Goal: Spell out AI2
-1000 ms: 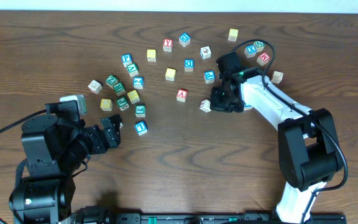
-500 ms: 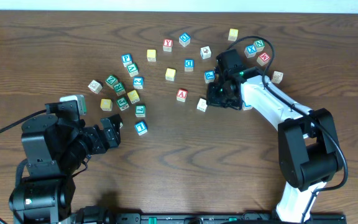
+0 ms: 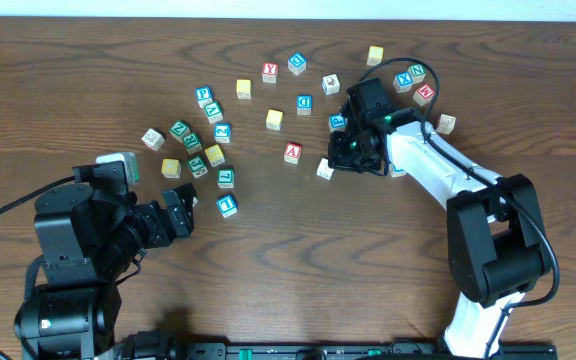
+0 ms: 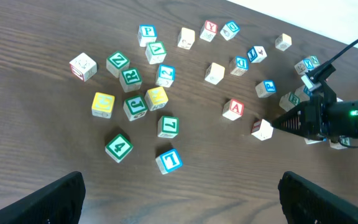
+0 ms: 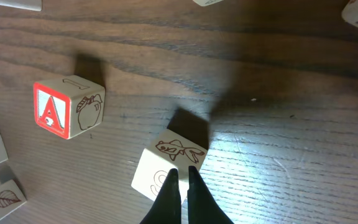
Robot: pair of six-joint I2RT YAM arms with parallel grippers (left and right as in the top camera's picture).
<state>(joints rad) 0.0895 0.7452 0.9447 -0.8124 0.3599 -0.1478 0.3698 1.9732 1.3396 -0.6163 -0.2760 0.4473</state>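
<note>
The red A cube [image 3: 293, 152] [image 4: 234, 109] [image 5: 67, 109] stands alone near the table's middle. My right gripper [image 3: 336, 160] [image 5: 184, 172] is shut, holding nothing. Its tips rest over the near edge of a pale cube with a fish drawing [image 3: 325, 168] [image 5: 169, 163], just right of the A cube. My left gripper [image 3: 178, 212] [image 4: 182, 205] hangs open and empty above bare wood. The blue 1 cube [image 3: 227, 205] [image 4: 169, 160] lies just ahead of it. I cannot tell which cubes carry the I and the 2.
Several lettered cubes cluster at centre left around a green one [image 3: 192, 142]. More are scattered toward the back, among them the red Y cube [image 3: 269, 72]. A small group sits at the back right [image 3: 415, 82]. The table's far edge [image 3: 288, 18] runs along the top.
My shut right gripper has moved a little toward the back and left. The pale fish cube has shifted slightly left toward the A cube and settled flat. The left arm is still.
</note>
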